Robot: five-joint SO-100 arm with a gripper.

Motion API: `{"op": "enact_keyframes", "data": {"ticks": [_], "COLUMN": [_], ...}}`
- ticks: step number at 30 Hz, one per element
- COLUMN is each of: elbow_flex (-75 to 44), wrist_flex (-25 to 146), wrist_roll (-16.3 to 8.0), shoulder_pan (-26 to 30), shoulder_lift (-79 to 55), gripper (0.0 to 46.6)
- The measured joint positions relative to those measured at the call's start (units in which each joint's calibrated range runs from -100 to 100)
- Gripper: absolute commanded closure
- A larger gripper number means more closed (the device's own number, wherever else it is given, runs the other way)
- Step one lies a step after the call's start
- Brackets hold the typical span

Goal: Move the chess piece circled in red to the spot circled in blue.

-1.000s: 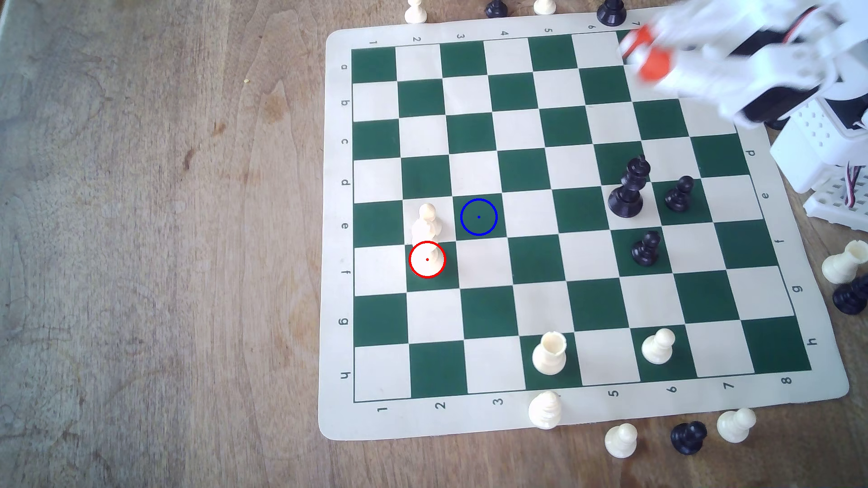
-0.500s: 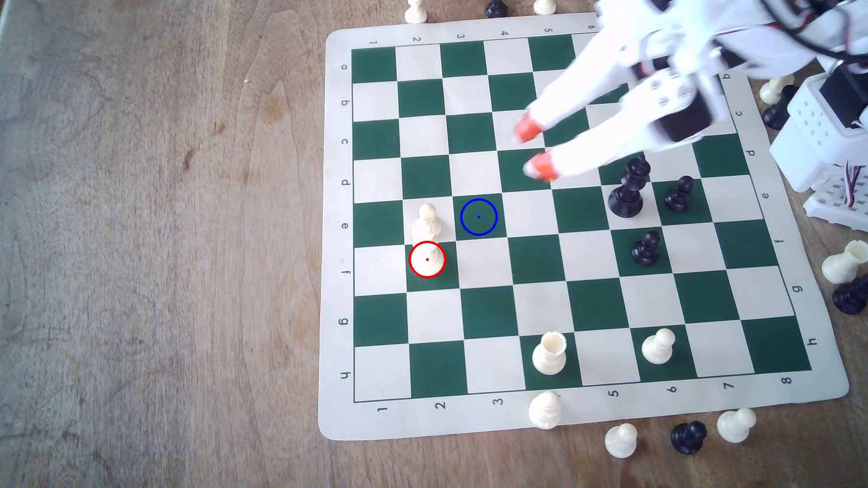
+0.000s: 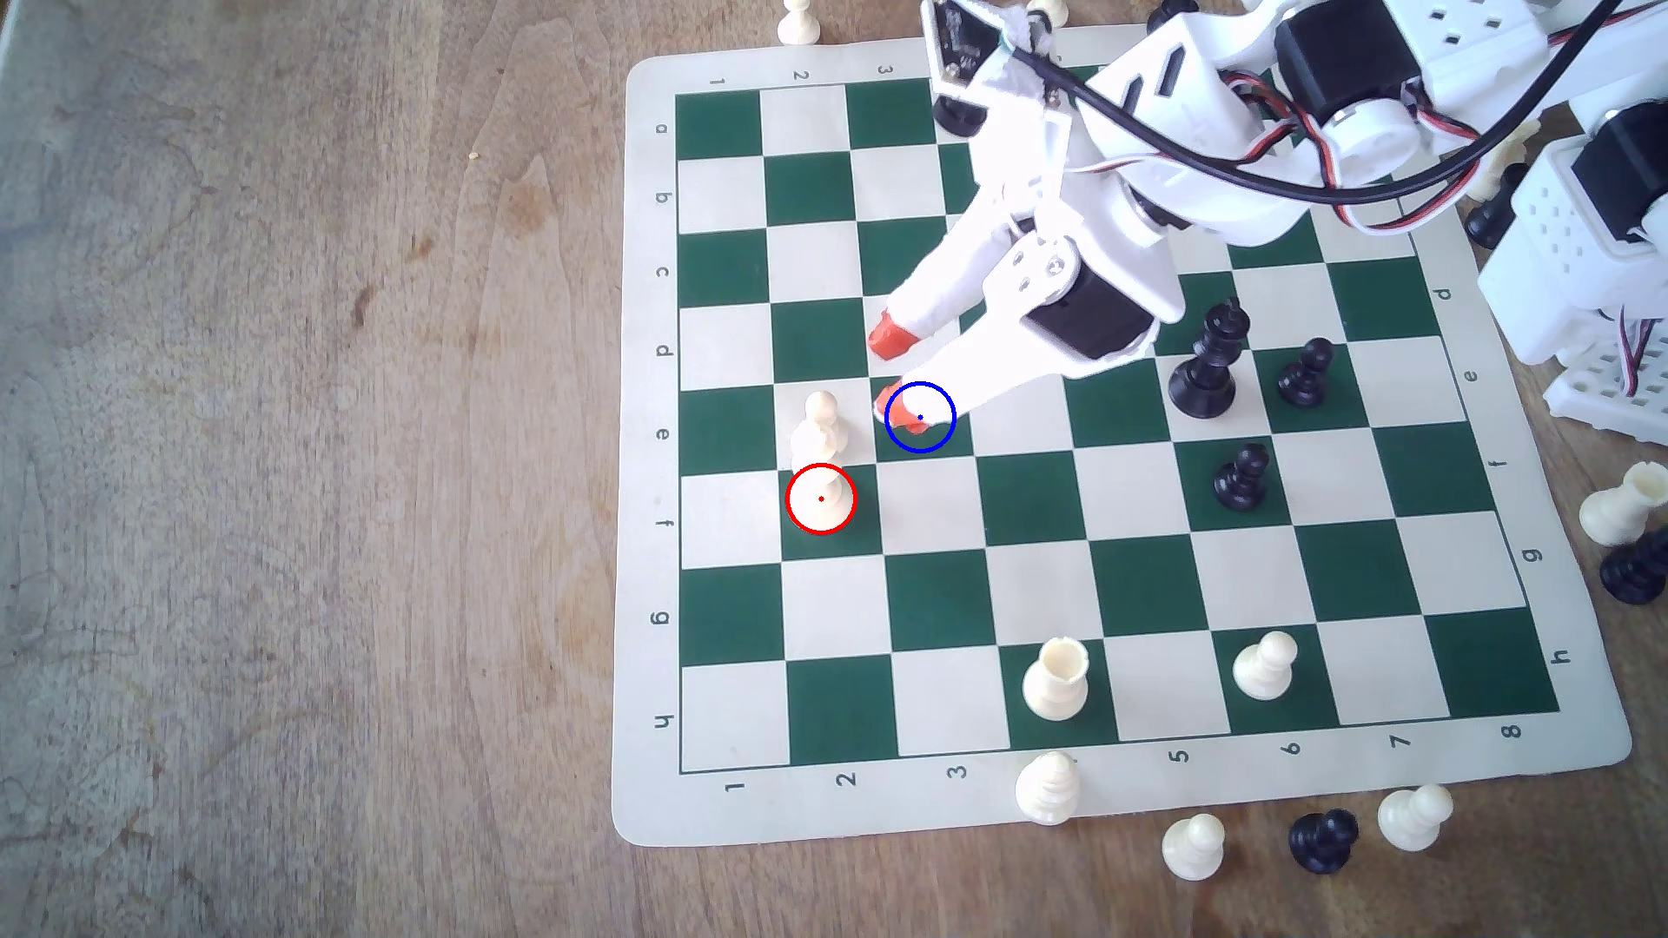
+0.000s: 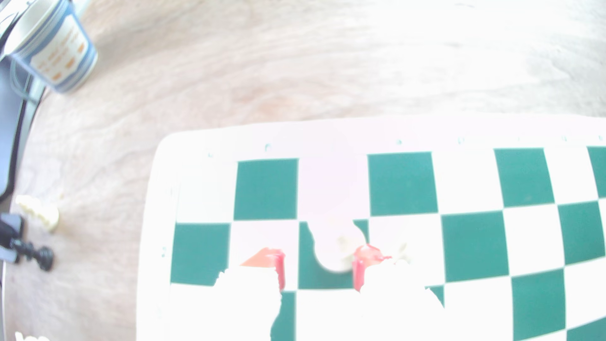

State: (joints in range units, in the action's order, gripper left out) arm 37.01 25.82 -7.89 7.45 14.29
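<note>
The chess piece (image 3: 820,501), cream with a wide round base, stands inside the red ring on a green square near the exterior view's left side of the board. In the wrist view the chess piece (image 4: 333,254) appears ahead of the fingers, in line with the gap between them. My gripper (image 3: 895,374) (image 4: 319,262) is open and holds nothing. It hovers up and to the exterior view's right of the piece. One orange fingertip (image 3: 898,413) overlaps the spot (image 3: 940,436), a green square with a blue ring, so the spot is partly covered.
A cream pawn (image 3: 820,410) stands right behind the circled piece. Three black pieces (image 3: 1205,365) cluster at the exterior view's right. Two cream pieces (image 3: 1054,681) sit on the bottom row. Loose pieces (image 3: 1193,846) lie off the board (image 3: 650,541). A cup (image 4: 55,49) stands on the table.
The arm has swept from the board's upper right corner down and to the exterior view's left, with open fingers now over the blue-ringed square. No chess piece has moved.
</note>
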Motion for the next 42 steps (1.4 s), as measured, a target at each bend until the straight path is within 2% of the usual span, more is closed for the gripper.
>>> {"op": "enact_keyframes", "data": {"ticks": [7,14,29,42], "elbow_flex": [-0.27,-1.17,-3.62,-6.42], "wrist_flex": [-1.99,-6.93,-8.21,-10.44], "wrist_roll": [-0.93,-0.98,-0.98,-0.98], "shoulder_pan": [2.95,3.39,-0.07,-0.22], "shoulder_lift": [-6.2,-11.73,-14.41,-17.51], "gripper": [34.2,33.9,34.1,34.2]}}
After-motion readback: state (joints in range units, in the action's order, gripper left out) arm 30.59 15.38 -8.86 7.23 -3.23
